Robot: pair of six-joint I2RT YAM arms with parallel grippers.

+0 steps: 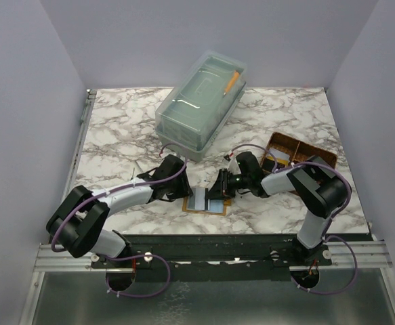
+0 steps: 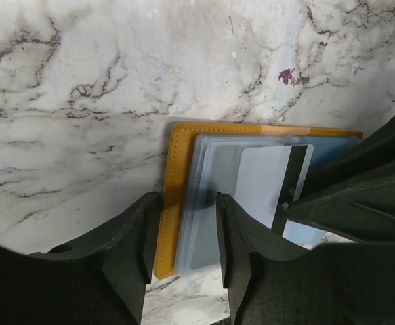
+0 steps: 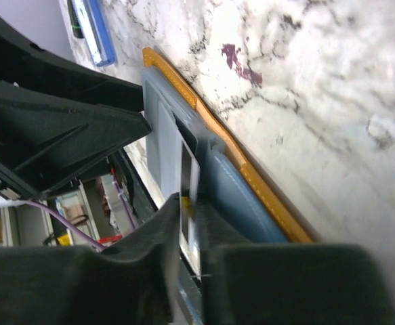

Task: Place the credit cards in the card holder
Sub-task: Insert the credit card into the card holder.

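The card holder (image 2: pixel 207 203) lies opened flat on the bench. It is a soft orange-tan, leather-like cover whose stitched border frames smooth grey and light-blue inner panels with rounded corners. On those panels rests one thin, stiff, pale grey credit card (image 2: pixel 268 183) with a glossy dark stripe near one edge, and one of its ends meets the right tool (image 3: pixel 189 206). That tool's matte black jaws stand narrowly apart with the card's edge between them; whether they press on it cannot be told. The left tool (image 2: pixel 187 206) is released, its two blunt black jaws apart and straddling the holder's orange-bordered left side. The bench (image 1: pixel 116 135) is glossy white marble pattern with grey veins. Farther back stands a clear, round-cornered plastic box (image 1: pixel 200 108), and to the right sits a brown woven divided tray (image 1: pixel 299 150).
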